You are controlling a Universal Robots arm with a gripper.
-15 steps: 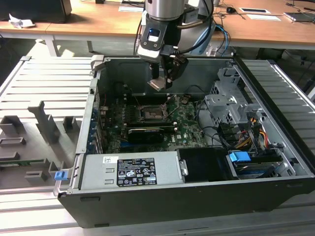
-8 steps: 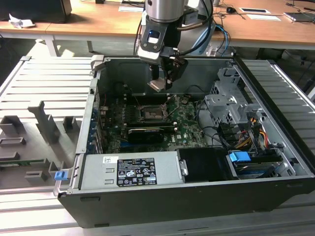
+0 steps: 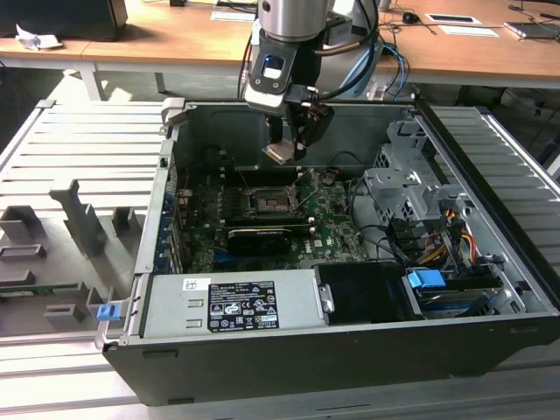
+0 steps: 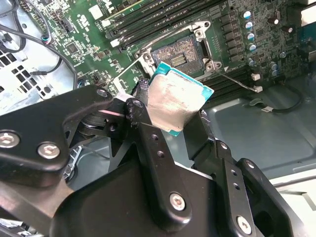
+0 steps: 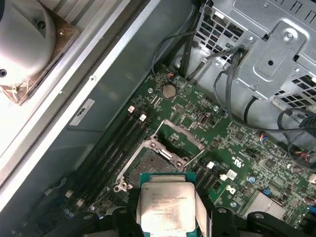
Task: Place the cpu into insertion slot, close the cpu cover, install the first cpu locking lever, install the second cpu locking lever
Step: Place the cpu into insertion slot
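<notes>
My gripper (image 3: 293,144) hangs inside the open computer case, shut on the cpu (image 3: 278,153), a small square chip held by two opposite edges. Both wrist views show it between the black fingers (image 4: 143,106): the smeared silvery face (image 4: 177,103) in one, the printed metal face (image 5: 165,207) in the other. The chip is in the air, above and slightly behind the insertion slot (image 3: 269,201) on the green board. The slot (image 5: 148,165) (image 4: 180,57) lies uncovered. The cpu cover (image 5: 180,137) stands raised at the slot's right edge. Thin wire levers (image 4: 232,81) stick out beside the slot.
A long black card (image 3: 258,236) lies just in front of the slot. A grey power supply (image 3: 232,302) fills the case's front, and a metal drive cage (image 3: 407,188) with cables stands at the exterior view's right. Memory slots (image 5: 118,143) run beside the slot.
</notes>
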